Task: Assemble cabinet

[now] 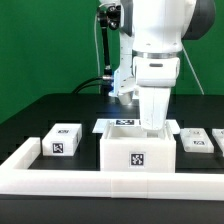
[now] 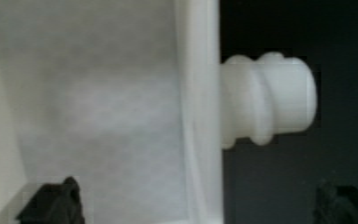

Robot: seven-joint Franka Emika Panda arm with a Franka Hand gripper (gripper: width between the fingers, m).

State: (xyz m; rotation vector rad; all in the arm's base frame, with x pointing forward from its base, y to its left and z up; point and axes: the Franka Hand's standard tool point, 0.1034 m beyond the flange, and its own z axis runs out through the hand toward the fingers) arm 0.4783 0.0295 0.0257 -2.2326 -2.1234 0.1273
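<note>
sitting beside one cabinet [image 1: 140, 158] are three smaller tagged parts [image 1: 62, 141].

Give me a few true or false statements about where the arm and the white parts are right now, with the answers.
1. The arm reaches down at the cabinet. True.
2. A small tagged box lies apart from the cabinet, on the exterior view's left. True.
3. The table is white. False: it is black.
4. The jaws are shut. False: the wrist view shows them wide apart.
</note>
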